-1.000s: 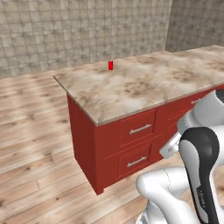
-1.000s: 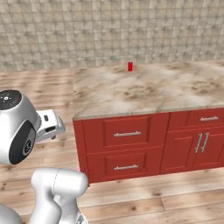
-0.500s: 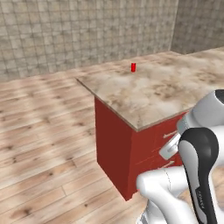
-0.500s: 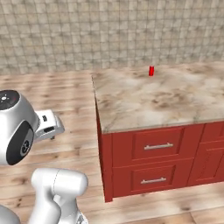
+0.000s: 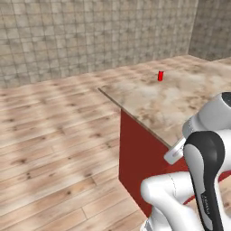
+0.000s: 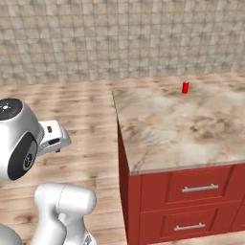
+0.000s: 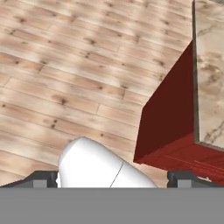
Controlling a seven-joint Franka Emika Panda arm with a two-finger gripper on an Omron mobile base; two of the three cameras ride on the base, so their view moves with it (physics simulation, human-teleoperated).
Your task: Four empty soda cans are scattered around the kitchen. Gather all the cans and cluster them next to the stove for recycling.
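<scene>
One bright red soda can [image 5: 160,76] stands upright near the far edge of a marble-topped island counter [image 5: 149,97]. From the other side the same can [image 6: 185,87] sits at the back of the countertop [image 6: 167,129]. My gripper [image 7: 113,178] hangs over the wood floor, left of the island's near corner and far from the can. Its fingertips [image 7: 43,178] stand wide apart with nothing between them, so it is open. The stove is out of view.
The island has red side panels [image 7: 168,122] and red drawers with metal handles [image 6: 200,188]. A wood plank floor [image 5: 54,135] spreads to the left, and a tan tiled wall [image 6: 119,38] closes off the back.
The whole picture has shifted: the base has moved, so the island slides right in both base views. The can keeps its place on the counter. The gripper stays open.
</scene>
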